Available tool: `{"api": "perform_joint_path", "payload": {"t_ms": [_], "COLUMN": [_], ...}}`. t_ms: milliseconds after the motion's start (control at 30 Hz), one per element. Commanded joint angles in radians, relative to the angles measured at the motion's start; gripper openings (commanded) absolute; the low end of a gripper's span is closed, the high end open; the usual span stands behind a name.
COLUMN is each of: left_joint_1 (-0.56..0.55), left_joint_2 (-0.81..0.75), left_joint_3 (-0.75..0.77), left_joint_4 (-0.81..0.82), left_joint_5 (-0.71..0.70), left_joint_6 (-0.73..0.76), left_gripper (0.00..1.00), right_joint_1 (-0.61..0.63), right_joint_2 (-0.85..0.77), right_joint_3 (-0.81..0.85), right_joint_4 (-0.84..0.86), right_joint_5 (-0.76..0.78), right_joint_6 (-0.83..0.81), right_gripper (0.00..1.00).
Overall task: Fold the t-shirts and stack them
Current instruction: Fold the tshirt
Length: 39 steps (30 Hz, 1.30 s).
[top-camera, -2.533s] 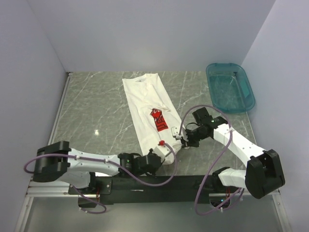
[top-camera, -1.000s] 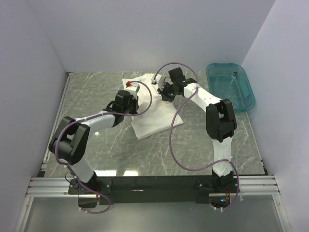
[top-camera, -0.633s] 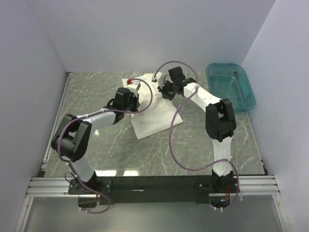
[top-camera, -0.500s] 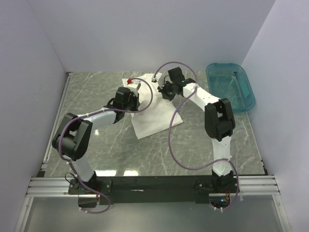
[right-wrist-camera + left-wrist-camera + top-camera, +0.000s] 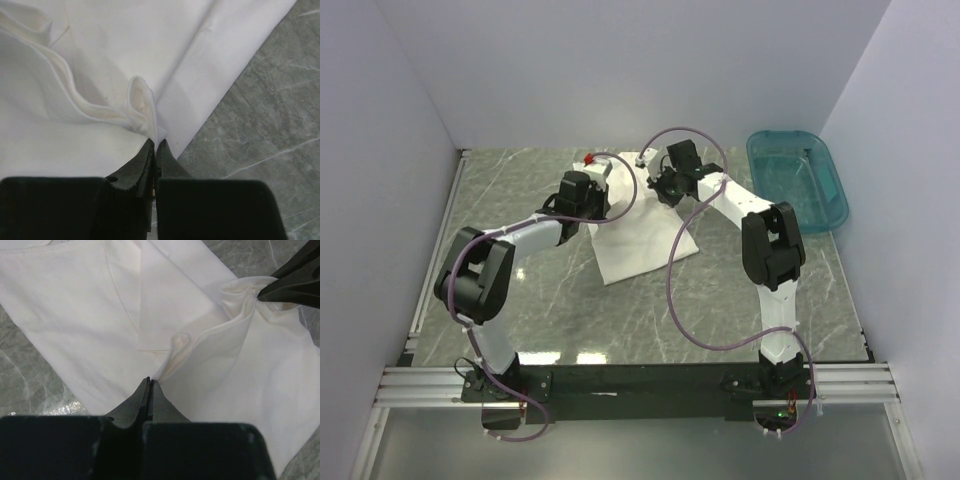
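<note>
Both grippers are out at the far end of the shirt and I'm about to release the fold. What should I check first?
1. Left gripper shut on the white cotton t-shirt edge: ok.
2. Right gripper shut on the same edge: ok.
3. Cloth between the two grippers taut and flat: not ok, it is slack and rippled.
4. Held edge lined up with the layer beneath: cannot tell.
5. Teal plastic basin apart from the shirt: ok.
</note>
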Motion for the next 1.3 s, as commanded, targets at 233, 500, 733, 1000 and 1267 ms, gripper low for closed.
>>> {"api": "perform_joint_path", "payload": {"t_ms": [233, 500, 733, 1000, 1267], "left_joint_1": [0.021, 0.03, 0.034, 0.047, 0.018], "left_joint_2": [0.026, 0.046, 0.067, -0.009, -0.274], "left_joint_3": [0.073, 0.094, 0.132, 0.272, 0.001], "left_joint_4": [-0.011, -0.023, -0.041, -0.107, -0.115], "left_joint_5": [0.027, 0.039, -0.055, -0.318, 0.065], "left_joint_6": [0.023, 0.026, -0.009, -0.046, -0.052], "left_gripper": [0.0, 0.01, 0.29, 0.69, 0.67], "right_joint_1": [0.004, 0.005, 0.005, 0.01, -0.094], "right_joint_2": [0.015, 0.037, 0.067, 0.106, -0.07], "right_joint_3": [0.063, 0.089, 0.143, 0.226, 0.137], "right_joint_4": [0.059, 0.058, 0.087, 0.134, -0.206], "right_joint_5": [0.025, 0.03, 0.085, 0.255, -0.283], "right_joint_6": [0.029, 0.042, 0.099, 0.242, -0.097], "right_gripper": [0.0, 0.0, 0.2, 0.72, 0.69]}}
